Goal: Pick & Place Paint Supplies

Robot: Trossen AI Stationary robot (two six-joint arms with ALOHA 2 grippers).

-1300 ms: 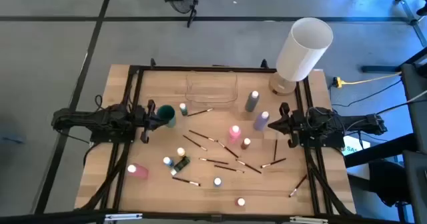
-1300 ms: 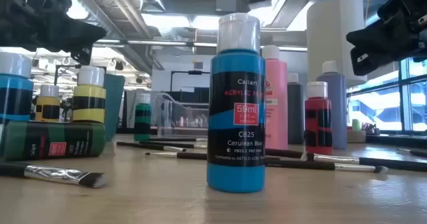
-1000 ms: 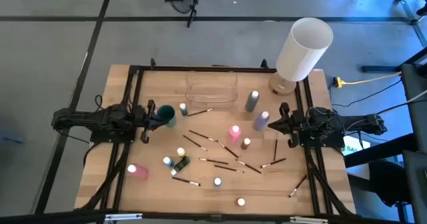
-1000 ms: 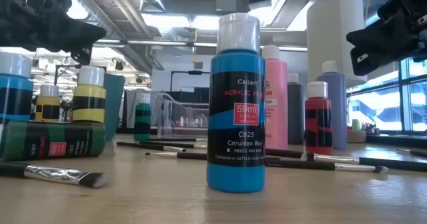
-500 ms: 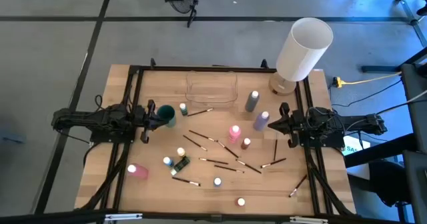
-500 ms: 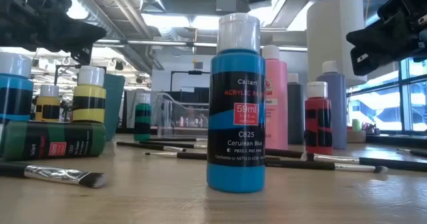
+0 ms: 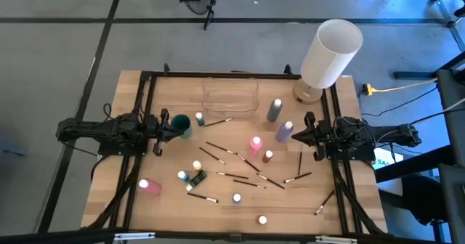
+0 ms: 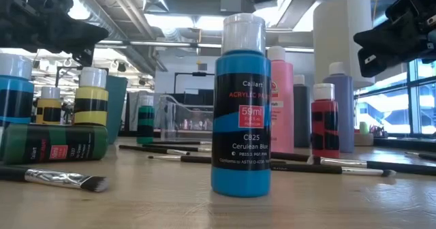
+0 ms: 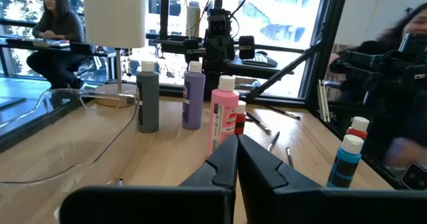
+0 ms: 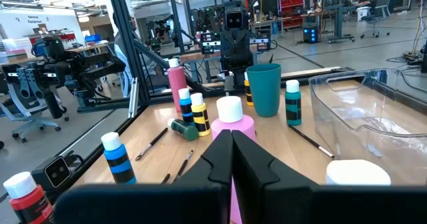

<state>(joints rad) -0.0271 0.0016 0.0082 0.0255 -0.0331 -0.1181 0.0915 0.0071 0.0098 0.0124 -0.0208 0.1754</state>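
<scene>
Both arms hang over the table [image 7: 131,200] edges. The left claw [image 7: 164,125] sits at nine o'clock, fingers pressed together and empty, just beside a teal cup [image 7: 181,125]. The right claw [image 7: 306,133] sits at three o'clock, also pinched closed on nothing, near the purple bottle [image 7: 284,132] and grey bottle [image 7: 274,110]. The paintbrushes [image 7: 234,176] lie scattered mid-table around the pink bottle [image 7: 255,145]. A clear tray [image 7: 230,96] waits at twelve o'clock.
</scene>
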